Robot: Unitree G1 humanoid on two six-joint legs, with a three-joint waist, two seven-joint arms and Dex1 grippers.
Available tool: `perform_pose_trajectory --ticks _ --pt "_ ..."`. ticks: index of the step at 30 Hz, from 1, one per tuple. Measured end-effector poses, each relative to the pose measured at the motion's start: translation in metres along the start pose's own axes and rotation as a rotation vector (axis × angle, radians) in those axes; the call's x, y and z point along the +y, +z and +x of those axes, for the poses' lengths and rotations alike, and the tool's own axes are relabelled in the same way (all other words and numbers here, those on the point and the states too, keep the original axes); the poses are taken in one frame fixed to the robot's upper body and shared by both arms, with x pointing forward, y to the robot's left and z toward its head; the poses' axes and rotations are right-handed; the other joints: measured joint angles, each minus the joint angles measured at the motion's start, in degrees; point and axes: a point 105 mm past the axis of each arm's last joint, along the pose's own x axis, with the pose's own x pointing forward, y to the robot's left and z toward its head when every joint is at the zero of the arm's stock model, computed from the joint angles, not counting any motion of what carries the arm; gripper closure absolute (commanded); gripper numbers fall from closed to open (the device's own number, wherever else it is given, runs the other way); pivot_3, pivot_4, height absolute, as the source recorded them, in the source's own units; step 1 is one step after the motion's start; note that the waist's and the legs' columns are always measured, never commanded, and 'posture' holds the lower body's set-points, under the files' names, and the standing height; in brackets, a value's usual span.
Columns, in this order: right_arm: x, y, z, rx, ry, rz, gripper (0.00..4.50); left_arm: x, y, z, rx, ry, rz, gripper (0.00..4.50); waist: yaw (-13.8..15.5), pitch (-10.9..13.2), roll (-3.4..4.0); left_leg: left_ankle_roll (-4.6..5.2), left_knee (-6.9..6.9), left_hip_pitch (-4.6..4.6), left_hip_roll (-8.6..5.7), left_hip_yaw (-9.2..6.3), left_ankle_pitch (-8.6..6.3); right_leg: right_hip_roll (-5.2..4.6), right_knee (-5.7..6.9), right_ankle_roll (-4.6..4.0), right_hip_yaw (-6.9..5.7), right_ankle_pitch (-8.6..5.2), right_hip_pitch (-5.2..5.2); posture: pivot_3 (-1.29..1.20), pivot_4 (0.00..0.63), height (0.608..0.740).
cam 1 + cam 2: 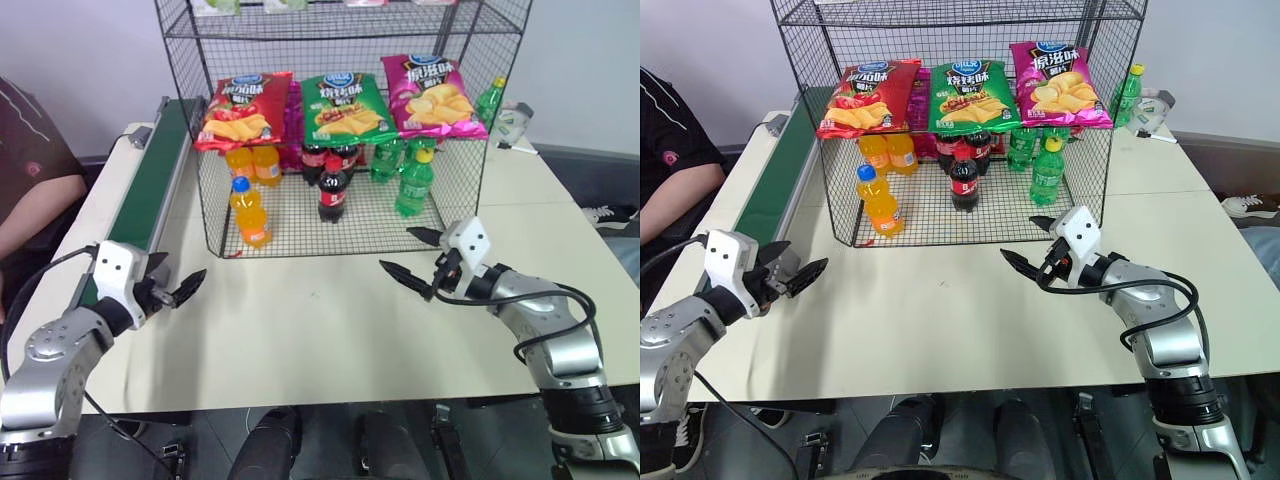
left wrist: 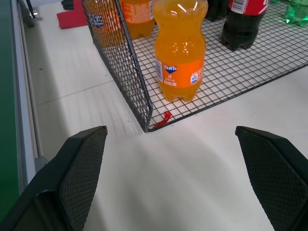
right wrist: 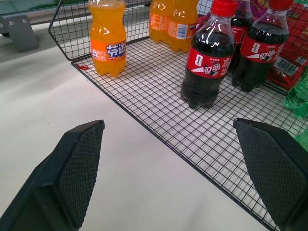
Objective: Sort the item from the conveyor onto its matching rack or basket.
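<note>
The small clear plastic bottle of orange soda with a blue cap and orange label (image 1: 250, 212) stands upright on the wire floor of the big black wire-mesh cage rack (image 1: 215, 205), near the rack's front left corner. It is in the orange drinks' part, with two more orange soda bottles (image 1: 253, 163) just behind it (so it looks like it is with its own kind). To its right stands a dark cola bottle with a red cap (image 1: 333, 190), and farther right are green soda bottles (image 1: 413, 183). Red, green and pink chip bags (image 1: 345, 104) hang across the rack's front, above the drinks.

The long dark green belt in its grey metal frame (image 1: 150, 185) runs along the left side of the white table (image 1: 320, 330), and the part that shows has nothing on it.

The left gripper (image 1: 178, 288) hovers over the table near the belt, its two black fingers spread wide and holding nothing. The right gripper (image 1: 415, 255) hovers over the table in front of the rack, also spread wide and holding nothing.

So I think the sorting job is done for this bottle. What is left, at most, is pulling the arms back or waiting for another item.
</note>
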Motion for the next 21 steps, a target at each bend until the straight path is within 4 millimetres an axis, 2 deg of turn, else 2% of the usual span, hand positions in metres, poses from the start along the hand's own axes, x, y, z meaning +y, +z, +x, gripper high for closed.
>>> perform_pose_trajectory --ticks 21 --pt "0.0019 0.0006 0.0022 -0.004 0.006 -0.002 0.00 0.0016 0.0021 0.0010 -0.019 0.022 0.006 0.03 0.01 0.00 0.00 0.00 0.00 0.00 0.00 0.00 0.00 0.00 -0.01 0.00 0.00 0.00 0.00 0.00 0.150 0.740"
